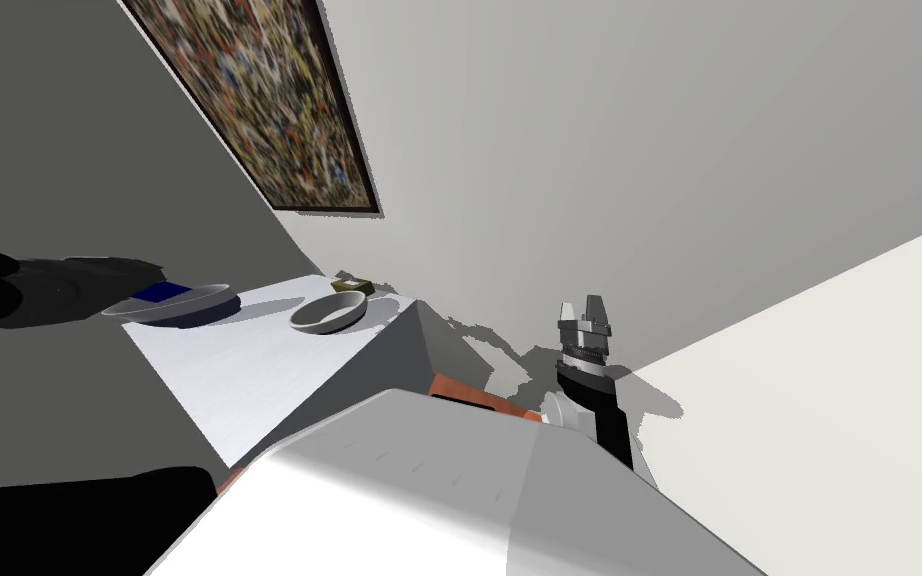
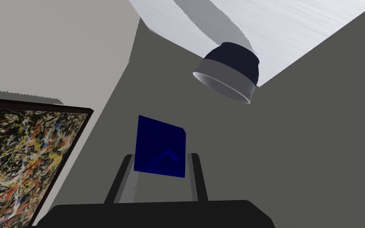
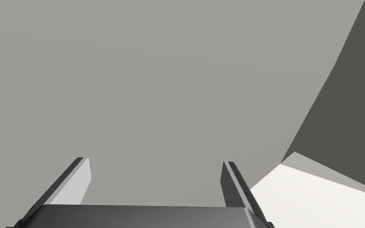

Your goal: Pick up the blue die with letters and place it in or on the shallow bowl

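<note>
A dark blue die point(image 2: 160, 146) sits between the two fingers of my left gripper point(image 2: 160, 156), which is shut on its sides. In the head view the die point(image 1: 161, 292) hangs at the far rim of a bowl point(image 1: 194, 303) with a grey rim and a dark blue underside, at the left end of the white table point(image 1: 249, 370). The left wrist view shows that bowl point(image 2: 227, 73) beyond the fingertips, apart from the die. A second, plain grey shallow bowl point(image 1: 329, 312) stands further right on the table. My right gripper point(image 1: 582, 305) is open and empty point(image 3: 156, 160), off to the table's right.
A small olive box point(image 1: 352, 286) stands at the back of the table behind the grey bowl. A large speckled painting point(image 1: 269, 100) hangs on the wall above. Something orange-brown point(image 1: 479, 398) lies low beside the table's right edge.
</note>
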{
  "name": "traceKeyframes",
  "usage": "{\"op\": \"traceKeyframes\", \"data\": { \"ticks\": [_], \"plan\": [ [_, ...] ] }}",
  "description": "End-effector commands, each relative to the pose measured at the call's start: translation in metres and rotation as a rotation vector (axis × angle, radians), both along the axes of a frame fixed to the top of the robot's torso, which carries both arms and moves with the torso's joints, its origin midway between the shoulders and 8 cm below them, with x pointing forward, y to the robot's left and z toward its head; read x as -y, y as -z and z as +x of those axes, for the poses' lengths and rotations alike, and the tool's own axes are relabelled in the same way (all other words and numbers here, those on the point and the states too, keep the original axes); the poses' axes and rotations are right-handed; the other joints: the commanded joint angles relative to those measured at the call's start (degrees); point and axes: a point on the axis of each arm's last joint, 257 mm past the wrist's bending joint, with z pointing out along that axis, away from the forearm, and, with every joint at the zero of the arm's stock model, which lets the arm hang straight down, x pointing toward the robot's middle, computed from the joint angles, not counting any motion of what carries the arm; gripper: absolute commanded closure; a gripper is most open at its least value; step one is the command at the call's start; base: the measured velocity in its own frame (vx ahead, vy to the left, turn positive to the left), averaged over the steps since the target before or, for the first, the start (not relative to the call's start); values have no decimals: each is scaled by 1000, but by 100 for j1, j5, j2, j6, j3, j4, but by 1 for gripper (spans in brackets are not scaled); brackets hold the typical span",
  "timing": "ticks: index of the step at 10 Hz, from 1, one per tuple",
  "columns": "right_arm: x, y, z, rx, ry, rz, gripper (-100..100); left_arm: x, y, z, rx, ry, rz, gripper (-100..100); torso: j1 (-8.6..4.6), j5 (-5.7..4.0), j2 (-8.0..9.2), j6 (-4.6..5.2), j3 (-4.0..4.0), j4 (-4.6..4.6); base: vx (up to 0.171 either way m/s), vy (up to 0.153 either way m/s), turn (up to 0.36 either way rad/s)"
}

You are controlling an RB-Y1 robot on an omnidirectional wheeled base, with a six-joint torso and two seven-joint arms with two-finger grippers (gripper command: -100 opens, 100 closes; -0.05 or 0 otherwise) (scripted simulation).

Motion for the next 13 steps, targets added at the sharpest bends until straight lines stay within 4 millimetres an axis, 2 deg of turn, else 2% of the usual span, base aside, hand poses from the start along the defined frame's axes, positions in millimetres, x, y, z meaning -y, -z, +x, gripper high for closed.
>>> {"op": "traceKeyframes", "data": {
  "ticks": [1,3,6,12,13],
  "plan": [
    [0,0,0,0,0,0,0,9,-3,8,-13,5,-8,100,0,0,0,0,0,0,86,-39,-18],
    [0,0,0,0,0,0,0,20,-1,17,-37,10,-28,100,-1,0,-12,3,-9,-7,89,-32,-44],
    [0,0,0,0,0,0,0,33,14,27,-85,5,-71,100,-3,3,-16,0,-15,-12,77,-43,-60],
    [0,0,0,0,0,0,0,49,61,33,-193,-34,-172,100,16,9,4,-12,-5,-12,33,-20,-69],
    [0,0,0,0,0,0,0,52,77,30,-224,-53,-202,100,18,10,7,-13,-4,-12,8,-13,-114]
  ]
}}
